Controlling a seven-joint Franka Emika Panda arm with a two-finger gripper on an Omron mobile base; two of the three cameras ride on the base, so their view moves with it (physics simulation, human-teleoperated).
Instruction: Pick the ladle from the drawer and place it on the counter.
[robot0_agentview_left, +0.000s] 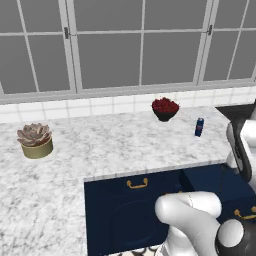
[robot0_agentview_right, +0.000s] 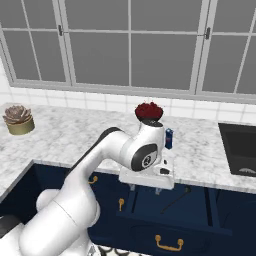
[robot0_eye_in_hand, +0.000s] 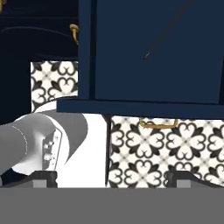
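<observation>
The navy drawer (robot0_agentview_right: 200, 212) stands pulled out below the counter (robot0_agentview_right: 75, 135). The ladle (robot0_agentview_right: 175, 201), a thin dark utensil, lies slanted on the drawer's floor. My gripper (robot0_agentview_right: 145, 190) hangs open high up and out in front of the drawer, pointing down, left of the ladle and apart from it. In the hand view the drawer's dark blue inside (robot0_eye_in_hand: 131, 43) is at the top, with the ladle (robot0_eye_in_hand: 168, 29) as a slim slanted line at the upper right. My gripper (robot0_eye_in_hand: 109, 176) holds nothing, and its fingertips (robot0_eye_in_hand: 43, 177) sit wide apart.
On the counter (robot0_agentview_left: 125, 145) stand a potted succulent (robot0_agentview_left: 35, 141), a dark bowl of red fruit (robot0_agentview_left: 165, 108) and a small blue can (robot0_agentview_left: 199, 127). A dark sink (robot0_agentview_right: 240, 147) is at the right. The drawer front's gold handle (robot0_eye_in_hand: 157, 124) hangs over patterned floor tiles (robot0_eye_in_hand: 144, 153).
</observation>
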